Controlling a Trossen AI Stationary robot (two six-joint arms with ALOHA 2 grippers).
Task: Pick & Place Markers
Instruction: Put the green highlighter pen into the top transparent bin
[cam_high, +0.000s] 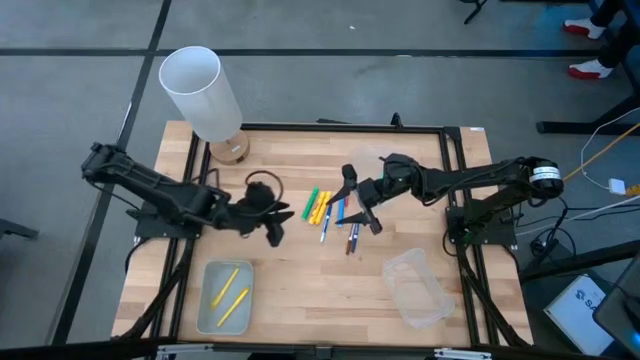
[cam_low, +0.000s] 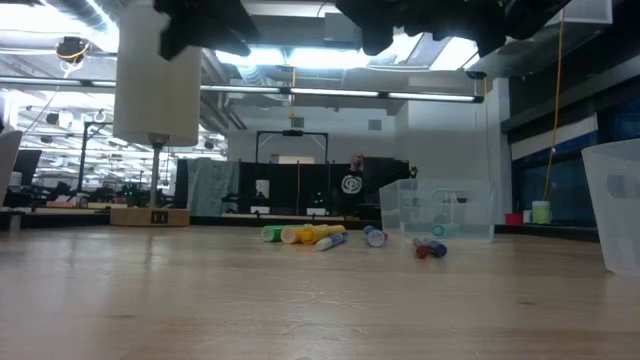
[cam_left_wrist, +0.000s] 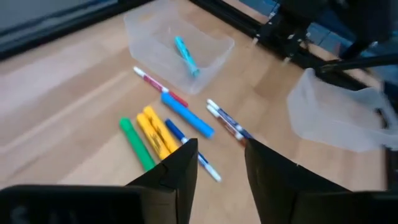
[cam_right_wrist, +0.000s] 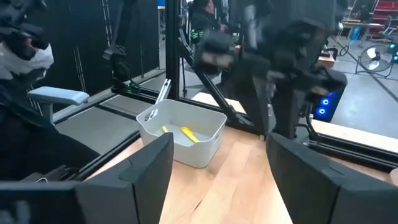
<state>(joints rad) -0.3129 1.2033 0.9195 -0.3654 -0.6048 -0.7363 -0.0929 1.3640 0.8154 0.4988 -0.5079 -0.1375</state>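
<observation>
Several markers (cam_high: 330, 212) lie loose on the wooden table's middle: green, yellow, blue, red and dark ones (cam_left_wrist: 165, 127), also seen in the low view (cam_low: 315, 236). My left gripper (cam_high: 278, 222) hovers open just left of them, its fingers (cam_left_wrist: 219, 149) apart with nothing between. My right gripper (cam_high: 358, 202) hangs partly open above the pile's right side, empty (cam_right_wrist: 219, 143). Two yellow markers (cam_high: 228, 290) lie in a grey tray (cam_high: 212, 312) near the front left. A teal marker (cam_left_wrist: 185, 55) lies in a clear tray (cam_left_wrist: 214, 53) beyond the pile.
A clear tray (cam_high: 415, 290) sits at the front right. A tall white cylinder (cam_high: 200, 88) on a wooden base (cam_high: 230, 150) stands at the far left corner. A black frame (cam_high: 455, 170) borders the table. Bare wood lies between the pile and the front edge.
</observation>
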